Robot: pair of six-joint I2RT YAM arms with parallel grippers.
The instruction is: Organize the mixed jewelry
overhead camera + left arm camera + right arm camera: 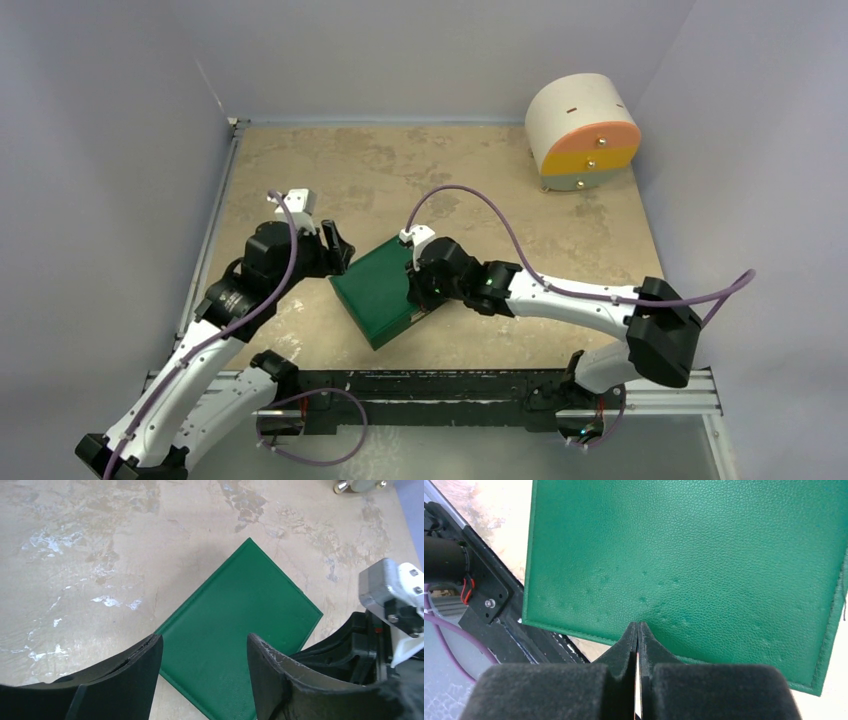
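One green box [375, 290], one round cabinet [580, 125] with three drawers, one table [450, 165], two arms [570, 296].

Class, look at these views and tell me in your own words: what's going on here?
Two robot arms are working at a closed green box lying on the table. The right gripper is shut with its tips at the edge of the lid; whether it pinches anything there cannot be told. The left gripper hangs open over the box, holding nothing. A round white-and-orange cabinet stands far right.
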